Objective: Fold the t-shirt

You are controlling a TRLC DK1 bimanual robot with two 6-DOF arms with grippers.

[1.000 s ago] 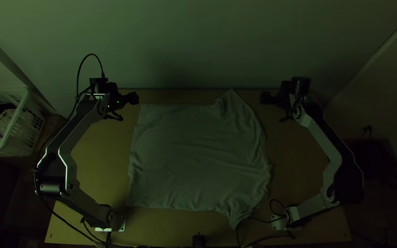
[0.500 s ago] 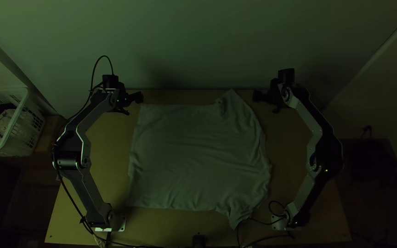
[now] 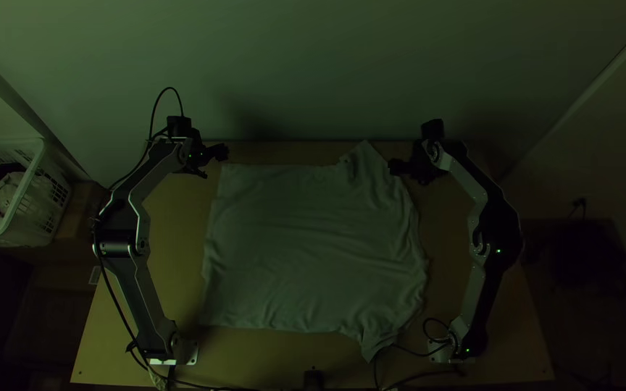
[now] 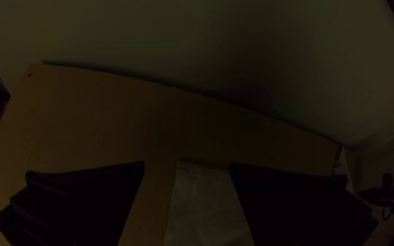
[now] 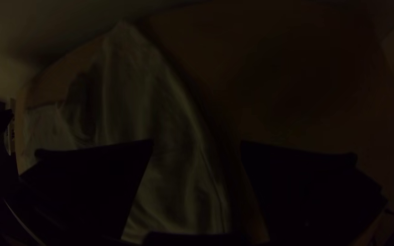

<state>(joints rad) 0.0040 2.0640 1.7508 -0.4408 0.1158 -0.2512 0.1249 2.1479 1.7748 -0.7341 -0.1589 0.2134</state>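
A pale t-shirt (image 3: 306, 246) lies spread over the middle of the table, with light wrinkles and one sleeve pointing up at its far right corner. My left gripper (image 3: 219, 153) is just beyond the shirt's far left corner; in the left wrist view the gripper (image 4: 187, 166) stands open, a corner of the shirt (image 4: 204, 200) showing between its fingers. By the far sleeve's right edge is my right gripper (image 3: 394, 168). It stands open too in the right wrist view, the gripper (image 5: 197, 143) having the shirt's edge (image 5: 174, 182) between its fingers, not gripped.
A white basket (image 3: 24, 194) holding cloth stands beyond the table's left side. Behind the table (image 3: 161, 253) rises a pale wall (image 3: 313, 72). Cables (image 3: 414, 353) run near the right arm's base, close to the shirt's near corner.
My right gripper has moved lower, beside the shirt's far right edge. The left gripper has shifted slightly right. The shirt lies as before.
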